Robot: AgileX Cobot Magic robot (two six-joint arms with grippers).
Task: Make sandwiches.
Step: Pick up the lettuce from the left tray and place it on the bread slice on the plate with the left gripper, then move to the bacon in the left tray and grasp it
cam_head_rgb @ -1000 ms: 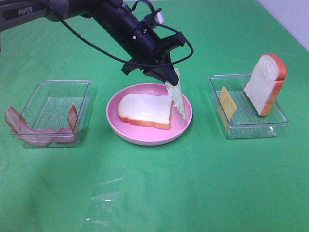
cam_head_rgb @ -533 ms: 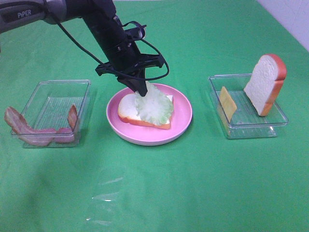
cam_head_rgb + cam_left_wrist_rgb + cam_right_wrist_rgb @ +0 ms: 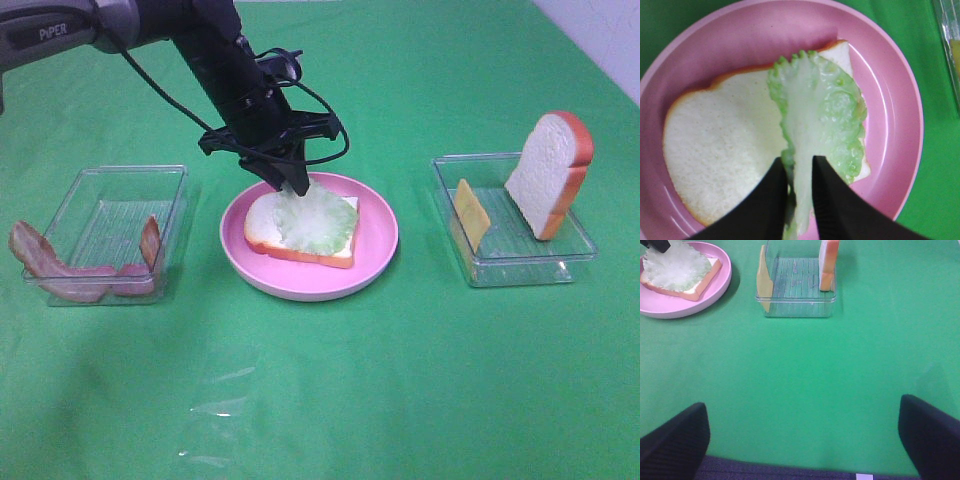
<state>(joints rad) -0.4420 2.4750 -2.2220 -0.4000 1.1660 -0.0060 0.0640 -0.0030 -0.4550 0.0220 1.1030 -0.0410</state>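
Sandwich [image 3: 300,228] is two layers up: bottom bread slice [image 3: 715,150] flat on the pink plate [image 3: 378,255] mid table [image 3: 420,380], lettuce [image 3: 825,110] lying on the half of the slice nearer the right tray [image 3: 575,250], frill just past the crust. My left gripper [image 3: 799,167] sits low over the plate with the lettuce stem between its jaws, narrow gap. I can't tell from either view whether I'm pinching it or only straddling it. Right gripper [image 3: 802,432] is wide open, empty, over bare table short of that tray

Step in hand, as I read it: let go of the lettuce cleanly
- open wide before any lift, else the stem drags
- go straight up, no sideways move; the leaf looks light and floppy and could cling to a pad and peel off the bread
- leaf sits off-centre, fine if the later layers cover it

Left to add: bacon [image 3: 60,270] in the left tray [image 3: 120,180], cheese [image 3: 472,212] and top slice [image 3: 548,172] in the right tray
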